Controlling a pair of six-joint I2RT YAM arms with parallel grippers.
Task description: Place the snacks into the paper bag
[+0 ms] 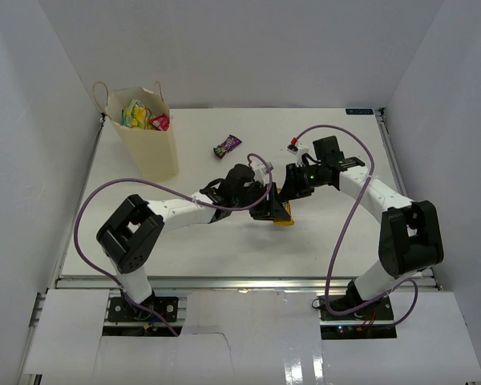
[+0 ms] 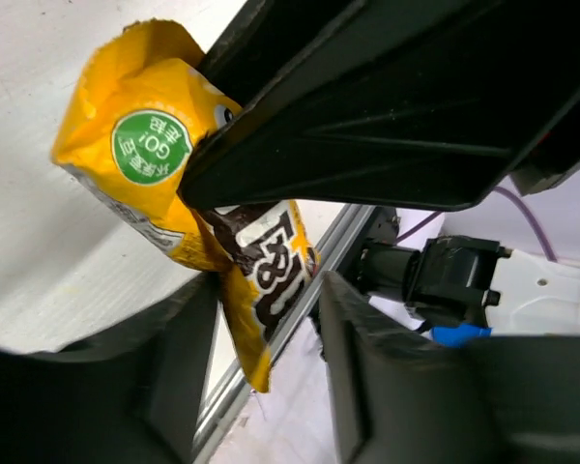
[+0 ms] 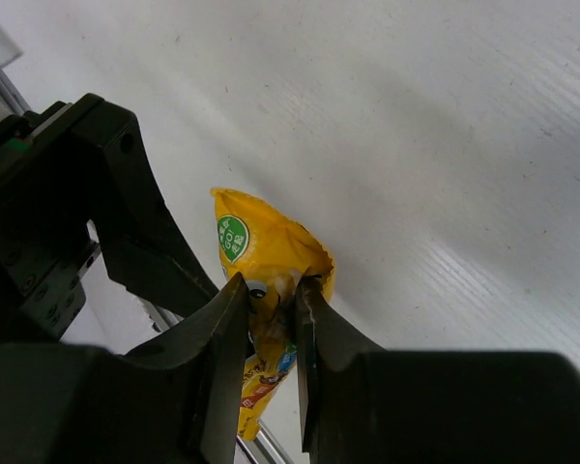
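R jaws clenched on the glossy yellow snack packet [image 3: 266,253] mid-frame, L jaws part-open astride its lower end, no pinch yet: shut L fully before R lets go, then go to the tall cream paper bag [image 1: 152,152] upper left; top view shows only a sliver of packet.

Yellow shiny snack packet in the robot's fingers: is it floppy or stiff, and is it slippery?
Probably floppy: the yellow glossy snack packet crumples where the right gripper pinches it. Likely light, since it looks thin and mostly flat. Its shiny film might slip.
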